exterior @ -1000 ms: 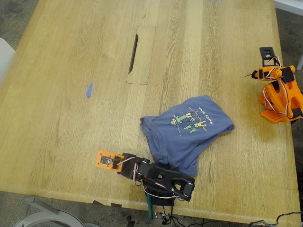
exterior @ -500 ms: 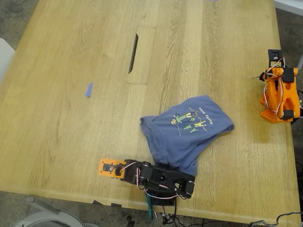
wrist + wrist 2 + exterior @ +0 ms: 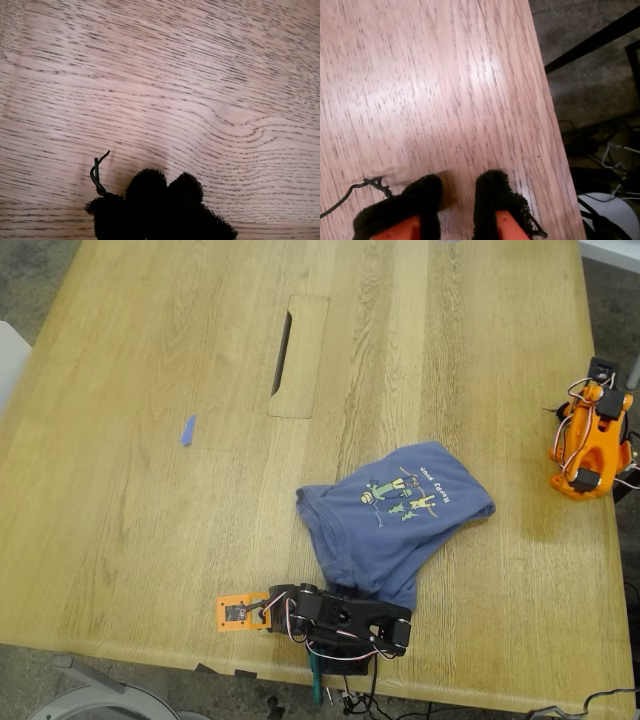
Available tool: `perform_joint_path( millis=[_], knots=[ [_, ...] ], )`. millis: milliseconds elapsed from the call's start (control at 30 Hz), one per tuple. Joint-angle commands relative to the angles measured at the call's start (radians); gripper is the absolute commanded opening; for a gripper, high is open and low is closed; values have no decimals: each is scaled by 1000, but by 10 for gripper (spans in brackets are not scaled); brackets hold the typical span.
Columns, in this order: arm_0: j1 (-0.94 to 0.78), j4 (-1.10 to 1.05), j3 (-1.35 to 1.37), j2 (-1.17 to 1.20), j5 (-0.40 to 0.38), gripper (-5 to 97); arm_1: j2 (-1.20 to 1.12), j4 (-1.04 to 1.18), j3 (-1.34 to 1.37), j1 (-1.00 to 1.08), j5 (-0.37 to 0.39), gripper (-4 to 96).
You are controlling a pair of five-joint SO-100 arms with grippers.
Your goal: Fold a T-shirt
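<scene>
1. Both arms are pulling away from the shirt, which is lying bunched at the exterior view's lower middle.
2. My first tool is pinching shut and my second tool is gaping slightly. Both are empty, so the fold's probably unfinished.

T-shirt chest text too small

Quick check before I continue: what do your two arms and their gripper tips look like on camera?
One arm has black links with an orange end and red and white wires; the other arm is orange with black parts and loose white wires. My first gripper shows fuzzy black tips; my second gripper has fuzzy black covers over orange fingers.
</scene>
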Motion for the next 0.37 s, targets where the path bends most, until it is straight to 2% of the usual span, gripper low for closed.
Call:
perform_joint_path(
  millis=[0, 133, 333],
  knots=[
    [-14, 48, -17, 110, -52, 1, 2, -34, 49, 75, 0, 132],
    [-28, 52, -17, 110, -63, 2, 2, -43, 95, 173, 6, 144],
    [-40, 52, -17, 110, -21, 0, 0, -75, 152, 261, 25, 157]
  ],
)
